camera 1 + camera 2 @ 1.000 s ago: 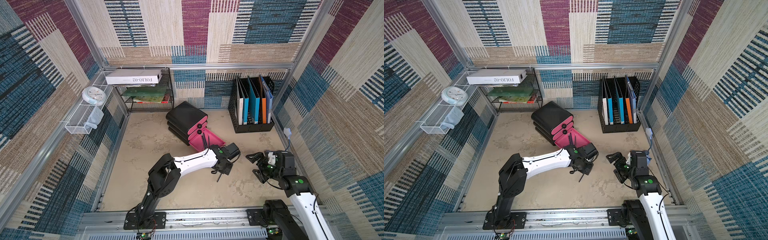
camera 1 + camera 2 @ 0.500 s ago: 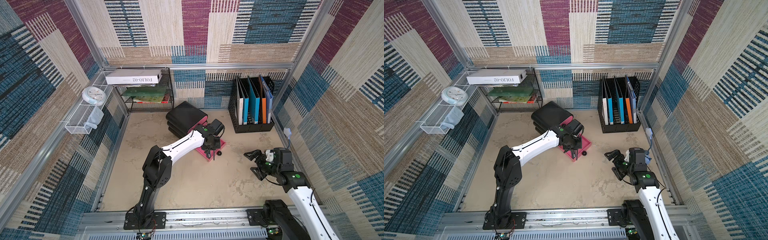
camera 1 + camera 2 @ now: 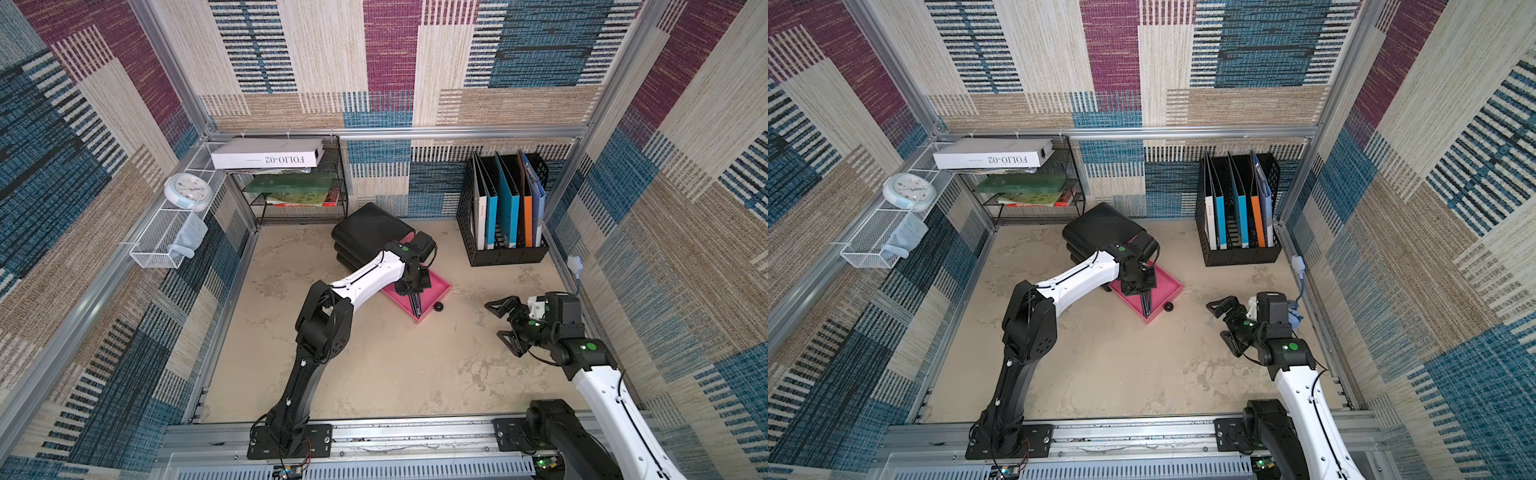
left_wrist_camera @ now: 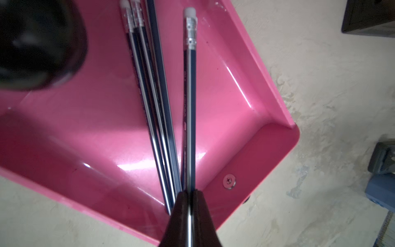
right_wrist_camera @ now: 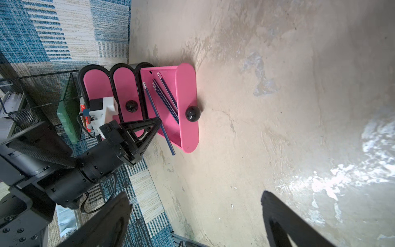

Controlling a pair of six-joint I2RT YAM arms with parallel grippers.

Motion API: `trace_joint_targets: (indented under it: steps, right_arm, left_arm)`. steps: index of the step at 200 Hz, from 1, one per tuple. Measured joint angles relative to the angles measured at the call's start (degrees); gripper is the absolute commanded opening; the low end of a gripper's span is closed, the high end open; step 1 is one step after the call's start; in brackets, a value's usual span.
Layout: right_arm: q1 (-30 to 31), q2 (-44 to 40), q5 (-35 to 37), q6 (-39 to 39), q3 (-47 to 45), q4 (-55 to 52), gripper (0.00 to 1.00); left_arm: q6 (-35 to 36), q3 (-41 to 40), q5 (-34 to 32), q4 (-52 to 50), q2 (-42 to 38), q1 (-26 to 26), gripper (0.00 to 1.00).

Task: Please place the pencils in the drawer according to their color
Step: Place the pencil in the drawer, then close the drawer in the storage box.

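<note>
While the right claw (image 3: 493,320) gapes empty, the left claw (image 4: 189,194) pinches a navy pencil (image 4: 190,107).

Beige tabletop (image 3: 395,365), drawer unit (image 3: 370,228), file rack (image 3: 505,255), wire shelf (image 3: 301,214)

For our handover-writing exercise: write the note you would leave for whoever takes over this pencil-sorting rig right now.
Left tool: shut on a navy pencil, held over the open pink drawer.
Right tool: open, empty, hovering above the table.
Things: three navy pencils lie in that drawer; the two other drawers are shut, contents hidden.
Done: navy ones gathered in one drawer.
To do: drop the held pencil. No loose pencils show on the table; no green or yellow ones in sight.
</note>
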Motion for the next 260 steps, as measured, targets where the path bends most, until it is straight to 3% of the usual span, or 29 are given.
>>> trace_joint_targets:
  steps: [14, 41, 68, 121, 181, 211, 260]
  right_arm:
    - [0.0, 0.3, -0.4, 0.0, 0.0, 0.5, 0.99]
    - [0.0, 0.9, -1.2, 0.2, -0.4, 1.7, 0.99]
    - [0.0, 1.3, -1.7, 0.2, -0.5, 2.2, 0.99]
    - [0.1, 1.1, -2.9, 0.2, -2.1, 4.1, 0.99]
    - [1.7, 3.5, -5.9, 1.2, -6.3, 12.5, 0.99]
    - [5.6, 9.2, -5.7, 2.3, -6.6, 20.0, 0.99]
    - [13.1, 25.4, -4.3, 0.7, -2.1, 30.1, 0.99]
  left_arm:
    - [0.0, 1.2, 0.0, 0.1, 1.3, 0.5, 0.00]
    - [0.0, 3.7, 0.1, -0.2, 4.0, 1.1, 0.40]
    - [-0.2, 4.5, 0.1, -0.5, 4.5, 1.2, 0.55]
    - [1.2, 4.9, 0.3, -1.3, 2.3, 0.1, 0.60]
    - [5.9, 6.3, 0.2, -1.9, -10.2, -7.8, 0.64]
    - [9.9, 9.6, -5.0, -4.9, -13.1, -4.0, 0.65]
    - [18.7, 18.4, -10.0, -8.2, -9.2, 8.3, 0.65]
